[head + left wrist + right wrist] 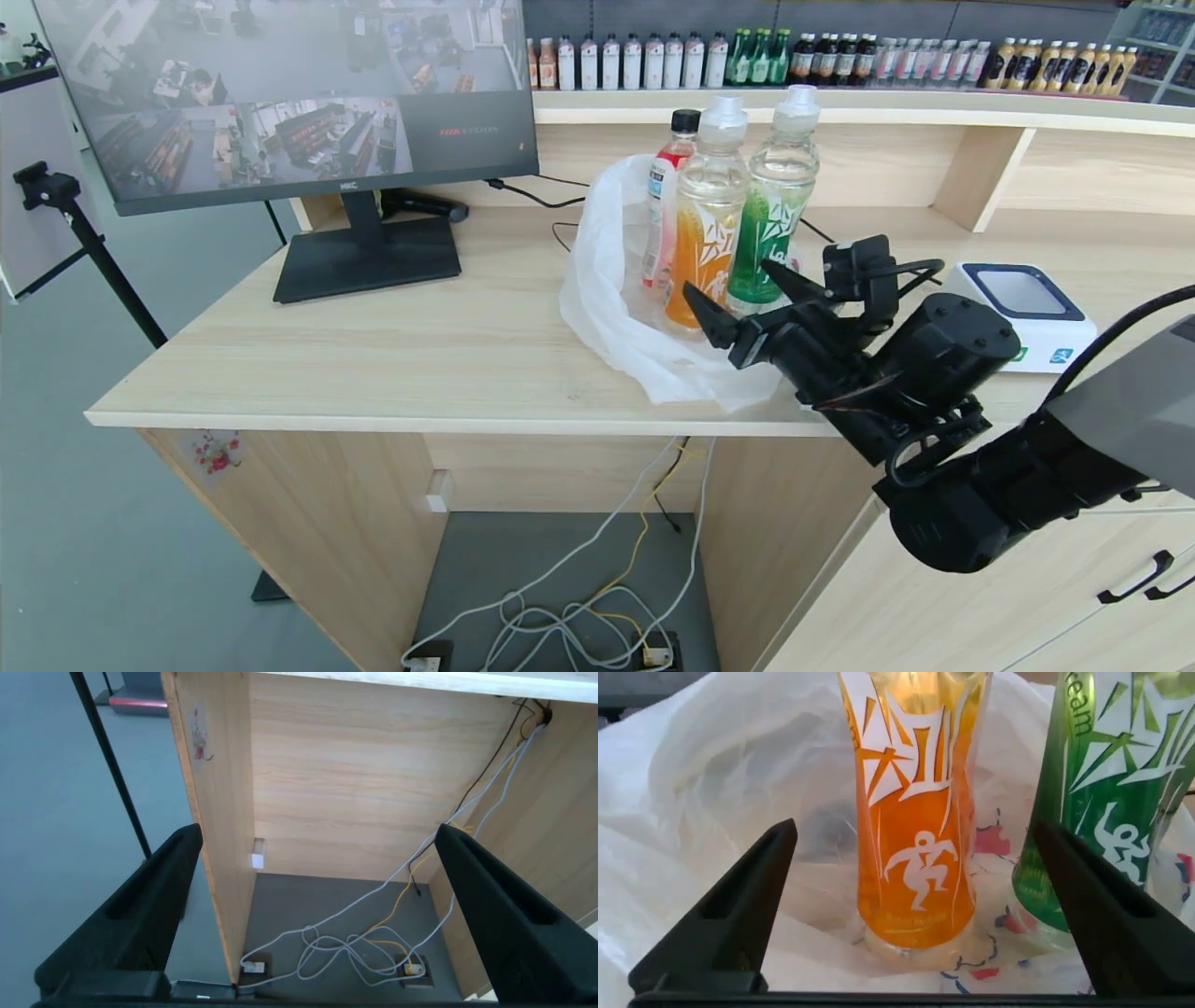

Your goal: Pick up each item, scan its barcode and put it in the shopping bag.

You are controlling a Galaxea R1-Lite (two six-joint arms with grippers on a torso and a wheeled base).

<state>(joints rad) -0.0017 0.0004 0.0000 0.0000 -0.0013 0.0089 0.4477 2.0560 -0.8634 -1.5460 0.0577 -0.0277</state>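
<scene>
**Open right gripper faces the orange bottle**

The orange bottle stands on the white shopping bag, just beside the green bottle. The right gripper is near it, spread wide and empty. The step seems to be the withdrawal after letting go of the bottle. The left gripper is also spread wide.

I am holding my right gripper with its jaws spread wide. The orange bottle is standing upright in the gap between them, touching neither. The green bottle is standing just beside it, and both are sitting on the white shopping bag.
</scene>
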